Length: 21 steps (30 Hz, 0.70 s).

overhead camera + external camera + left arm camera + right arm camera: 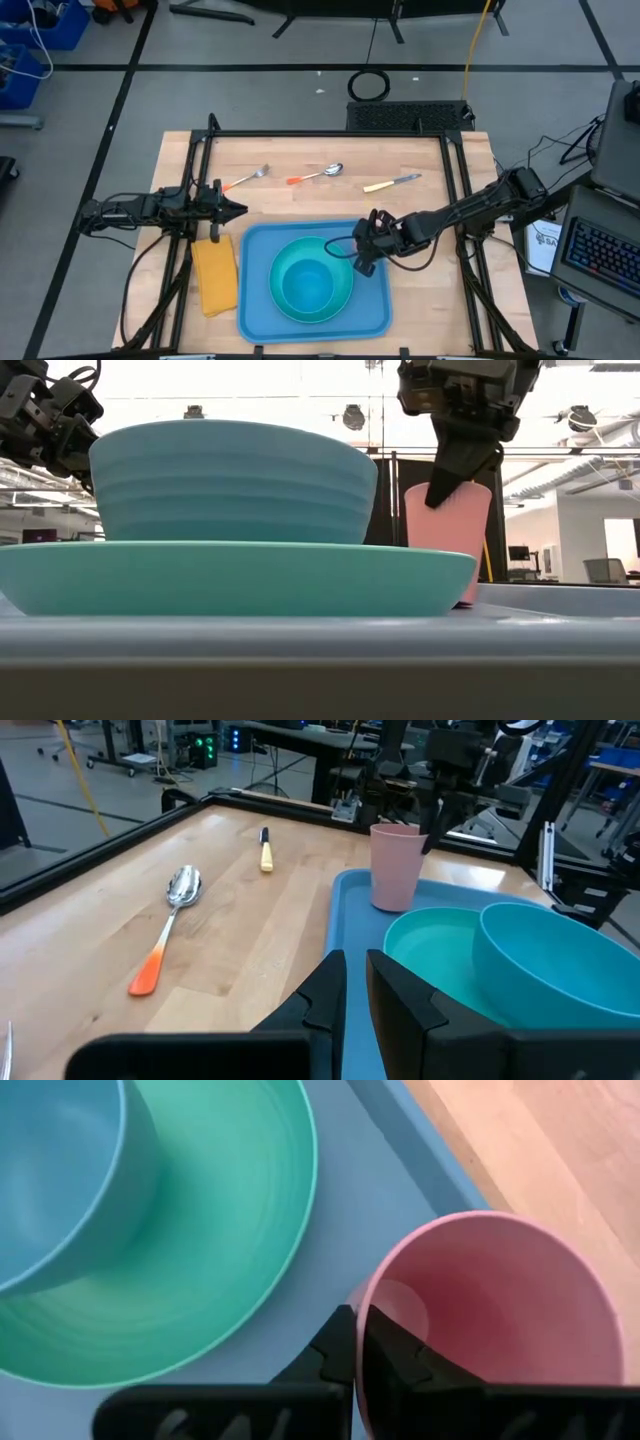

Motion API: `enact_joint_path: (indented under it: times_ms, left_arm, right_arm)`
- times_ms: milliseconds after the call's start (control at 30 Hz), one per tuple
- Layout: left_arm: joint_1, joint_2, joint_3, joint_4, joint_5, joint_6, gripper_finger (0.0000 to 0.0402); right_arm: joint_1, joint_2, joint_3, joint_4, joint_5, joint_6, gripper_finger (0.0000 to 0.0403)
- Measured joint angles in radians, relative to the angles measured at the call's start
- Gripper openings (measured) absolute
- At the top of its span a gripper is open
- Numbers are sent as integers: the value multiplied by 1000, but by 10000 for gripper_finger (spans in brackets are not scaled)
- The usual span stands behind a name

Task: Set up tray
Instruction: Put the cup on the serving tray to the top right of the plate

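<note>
I see the tray (258, 318) at 6 o'clock on the table, carrying teal plate (342, 298) and bowl (305, 285). Right gripper (362, 243) is clamped on the pink cup's (520, 1310) rim at the tray's 1 o'clock corner. Left gripper (240, 210) waits at 9 o'clock, fingers nearly together, above the yellow napkin (215, 275). Fork (246, 180), spoon (318, 175) and knife (392, 183) lie at 12.

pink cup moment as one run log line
right gripper shut on pink cup rim | cup upright on tray | left gripper idle by napkin
</note>
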Motion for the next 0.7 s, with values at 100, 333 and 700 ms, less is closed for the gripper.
enact_joint_path:
  times_ms: [100, 333, 700]
  left_arm:
    - [0, 0, 0, 0, -1, 1, 47]
    - [0, 0, 0, 0, -1, 1, 47]
    - [0, 0, 0, -1, -1, 1, 47]
  right_arm:
    - [1, 0, 0, -1, -1, -20, 0]
    - [1, 3, 0, -14, -3, -46, 0]
    - [2, 21, 1, -13, -23, -99, 0]
